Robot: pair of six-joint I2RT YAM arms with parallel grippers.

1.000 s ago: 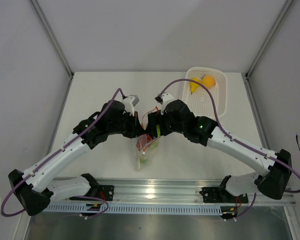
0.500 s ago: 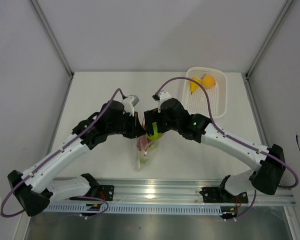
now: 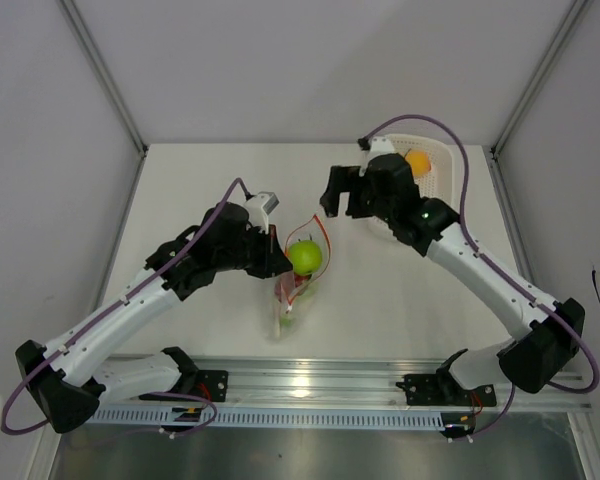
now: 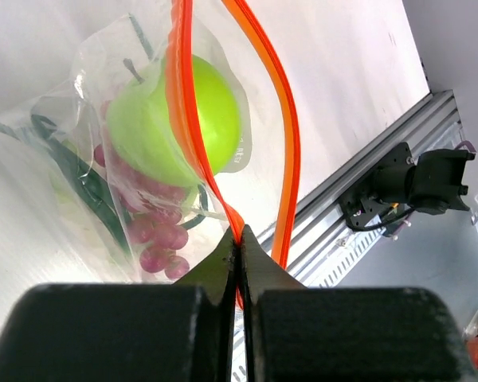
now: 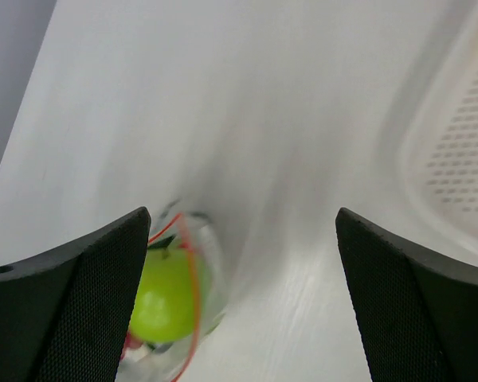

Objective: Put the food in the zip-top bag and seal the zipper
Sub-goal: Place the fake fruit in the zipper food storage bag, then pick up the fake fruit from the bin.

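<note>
The left gripper (image 4: 240,239) is pinched fully closed on one lip of the zipper (image 4: 287,143), holding up the mouth of the zip-top bag (image 3: 292,290) just to its right. The green apple (image 3: 304,257) sits in the bag's opening atop purple grapes (image 4: 155,239) and green stalks (image 4: 80,179). The right gripper (image 5: 240,231), jaws spread wide and empty, hangs above and apart from the bag, beside the white basket (image 3: 440,200) holding an orange-yellow round fruit (image 3: 417,162).

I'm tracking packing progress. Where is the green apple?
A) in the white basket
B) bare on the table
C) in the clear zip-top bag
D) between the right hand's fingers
C: the green apple shows through the zip-top bag's clear plastic, below the zipper that the left hand pinches.
</note>
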